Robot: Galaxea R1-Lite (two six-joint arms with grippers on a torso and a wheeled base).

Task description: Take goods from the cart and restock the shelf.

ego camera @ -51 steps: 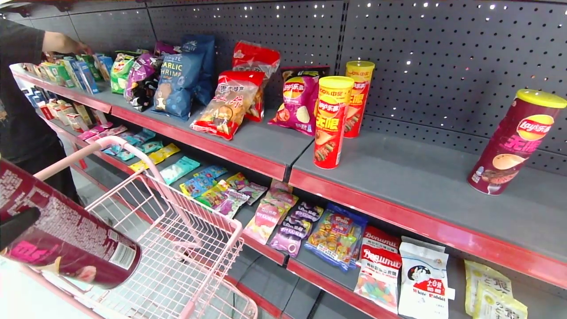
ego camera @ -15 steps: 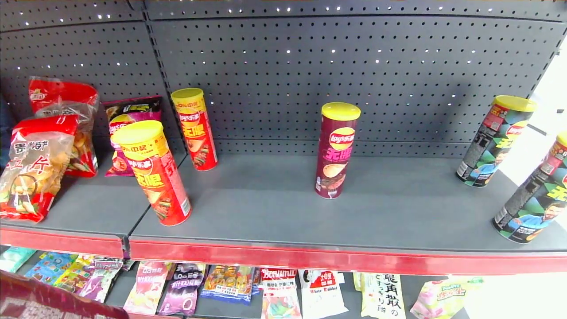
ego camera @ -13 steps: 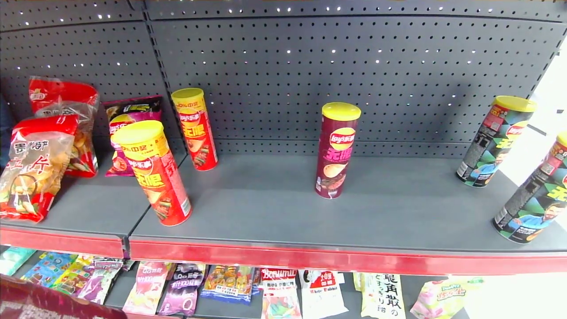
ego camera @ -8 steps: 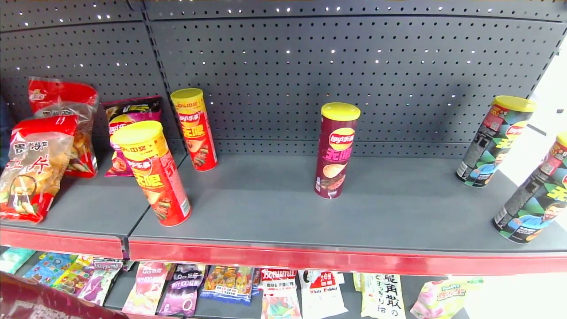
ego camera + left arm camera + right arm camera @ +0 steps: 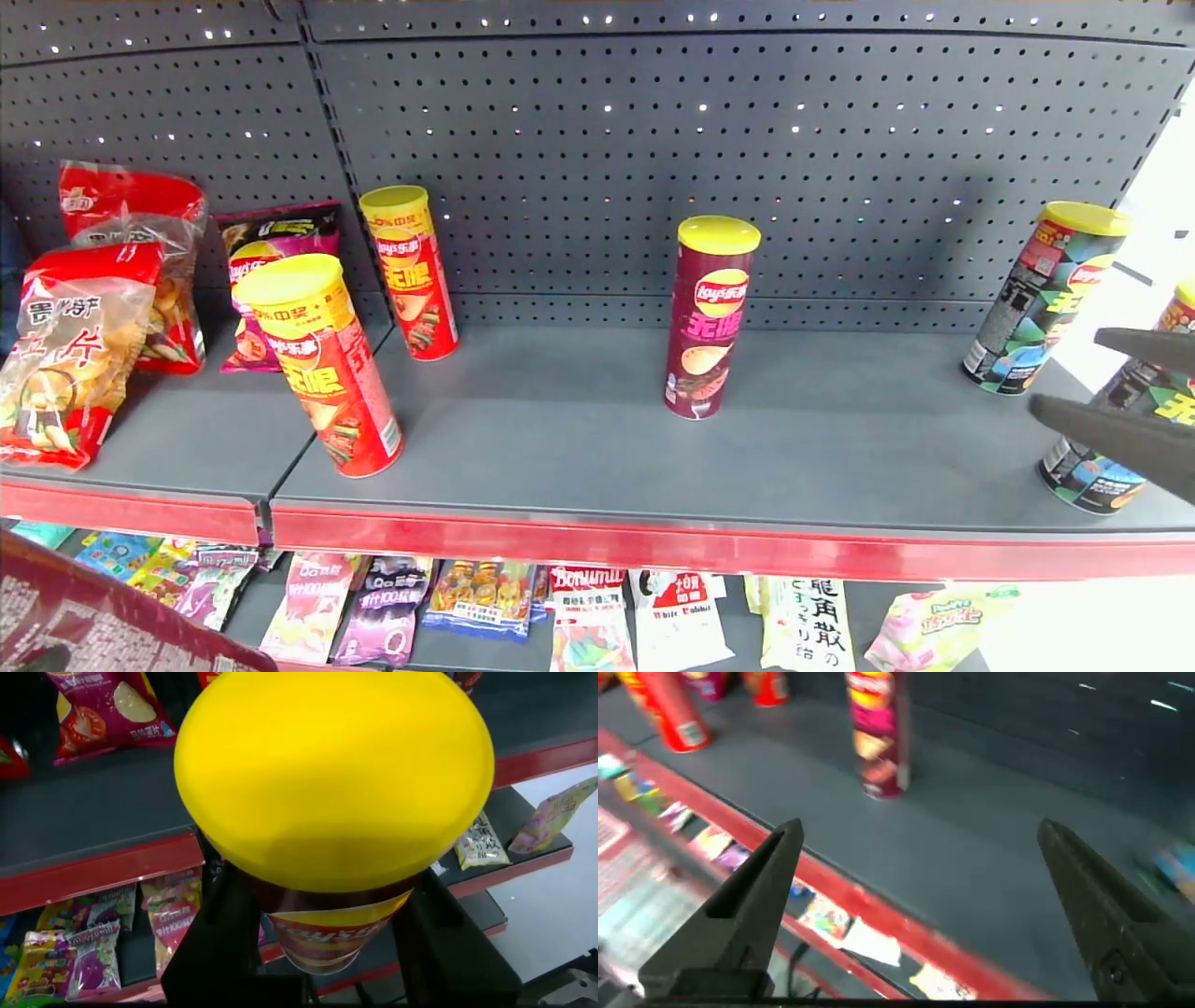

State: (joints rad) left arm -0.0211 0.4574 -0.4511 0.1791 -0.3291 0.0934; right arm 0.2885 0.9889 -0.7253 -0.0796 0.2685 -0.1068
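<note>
You're clamping the maroon can (image 5: 334, 765) w/ your left fingers (image 5: 210, 947), one finger pressing each side just below the yellow lid. The can is sitting between them, not yet on the shelf (image 5: 579, 448). Your right fingers (image 5: 747, 905) are hanging wide apart, gripping nothing, over the shelf's front part. A 2nd maroon can (image 5: 878, 733) is standing upright ahead of them, well apart. A black-green can (image 5: 1088, 476) is showing partly behind them in head view.
</note>
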